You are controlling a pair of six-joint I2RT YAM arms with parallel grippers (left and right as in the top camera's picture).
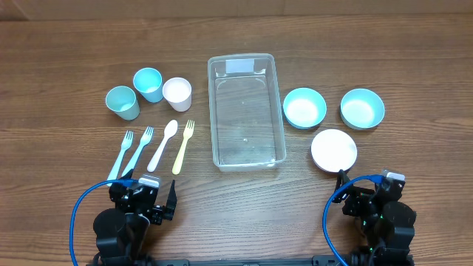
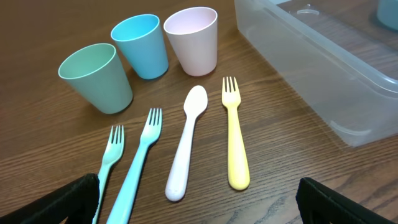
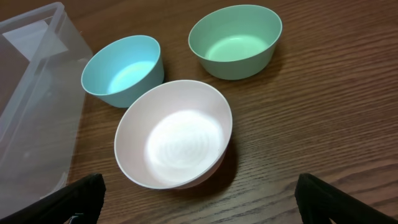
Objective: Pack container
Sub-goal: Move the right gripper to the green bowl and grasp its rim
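Note:
The clear plastic container (image 1: 246, 111) stands empty in the middle of the table; it also shows in the left wrist view (image 2: 323, 56) and the right wrist view (image 3: 31, 99). Left of it stand three cups: green (image 1: 123, 103), blue (image 1: 148, 84) and white (image 1: 177, 93). Below them lie two blue forks (image 1: 130, 151), a white spoon (image 1: 163, 145) and a yellow fork (image 1: 184, 145). Right of the container sit three bowls: blue (image 1: 304, 108), green (image 1: 362, 108) and white (image 1: 334, 150). My left gripper (image 2: 199, 205) is open and empty near the cutlery handles. My right gripper (image 3: 202, 199) is open and empty in front of the white bowl (image 3: 174, 134).
Both arms rest at the table's front edge, the left (image 1: 137, 214) and the right (image 1: 377, 210), each with a blue cable looping beside it. The wooden table (image 1: 74, 52) stretches behind the objects.

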